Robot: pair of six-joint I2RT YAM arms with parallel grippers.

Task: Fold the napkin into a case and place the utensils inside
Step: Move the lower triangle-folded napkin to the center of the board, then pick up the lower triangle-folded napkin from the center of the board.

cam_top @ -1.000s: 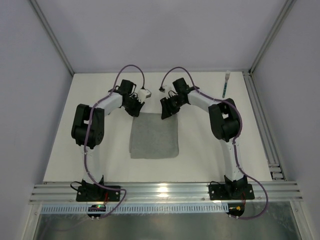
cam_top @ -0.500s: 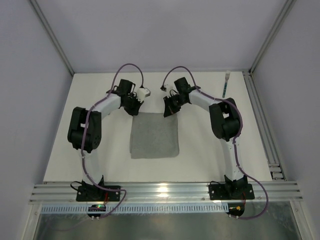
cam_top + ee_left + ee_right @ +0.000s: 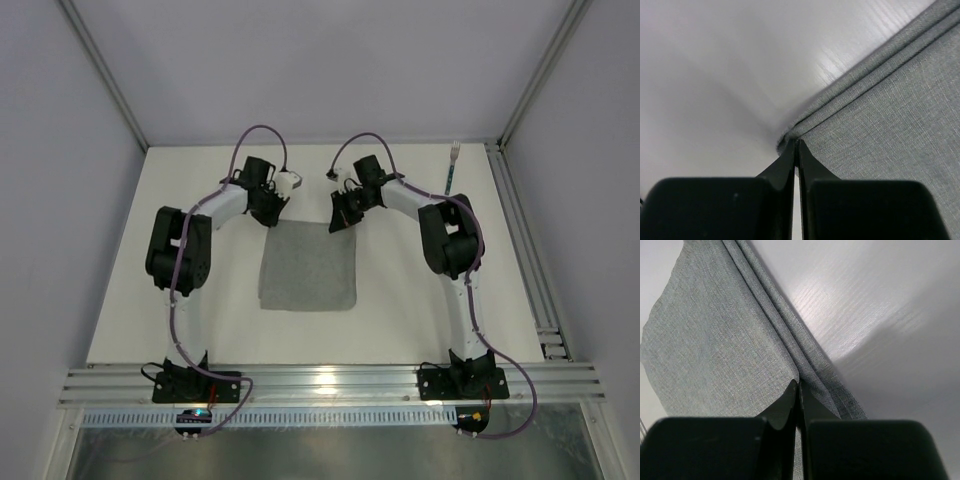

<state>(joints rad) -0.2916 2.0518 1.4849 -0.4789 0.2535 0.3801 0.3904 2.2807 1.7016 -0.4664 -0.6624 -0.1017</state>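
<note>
The grey napkin [image 3: 308, 270] lies folded flat in the middle of the table, its layered far edge showing as stacked folds. My left gripper [image 3: 272, 214] is shut on the napkin's far left corner [image 3: 790, 134], the tips [image 3: 797, 143] pinching the fabric. At the far right corner, my right gripper [image 3: 338, 222] is shut on the napkin [image 3: 715, 340], with its tips [image 3: 799, 383] closed on the top layer beside the folds. A fork [image 3: 452, 166] with a teal handle lies at the back right, apart from both arms.
An aluminium rail [image 3: 525, 240] runs along the table's right side. Another rail [image 3: 330, 384] crosses the near edge where both arm bases are bolted. White walls close in the back and sides.
Both grippers have gone from partly open to shut on the napkin's far corners. Both wrists have edged slightly towards the back.
</note>
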